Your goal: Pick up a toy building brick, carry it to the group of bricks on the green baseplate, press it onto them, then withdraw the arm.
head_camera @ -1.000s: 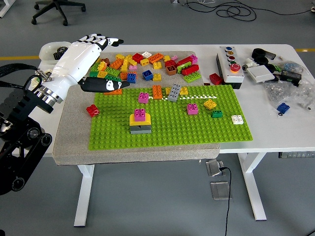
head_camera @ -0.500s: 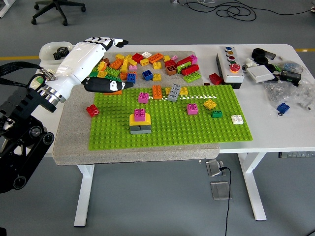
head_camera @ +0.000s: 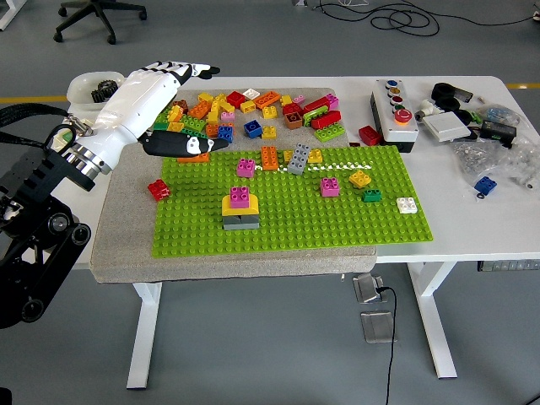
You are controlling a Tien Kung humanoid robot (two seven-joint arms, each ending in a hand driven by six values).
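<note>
The green baseplate (head_camera: 337,219) lies on a grey mat. On it stands a small stack (head_camera: 240,209): a pink brick on a yellow one on a grey one. Other single bricks are stuck further back on the plate, among them pink (head_camera: 245,167), orange (head_camera: 269,158) and grey (head_camera: 298,159). A loose pile of bricks (head_camera: 253,114) lies behind the plate. My left hand (head_camera: 198,105), white with black fingers, hovers over the pile's left end, fingers spread and thumb stretched out, holding nothing. The right arm is out of view.
A red brick (head_camera: 158,189) lies on the mat (head_camera: 118,245) left of the plate. A button box (head_camera: 393,114), a red brick (head_camera: 369,135) and cluttered parts (head_camera: 481,126) occupy the right. A white bowl (head_camera: 84,84) sits at the back left.
My left hand has barely moved over the pile's left end. Its fingers stay spread; no brick has moved.
</note>
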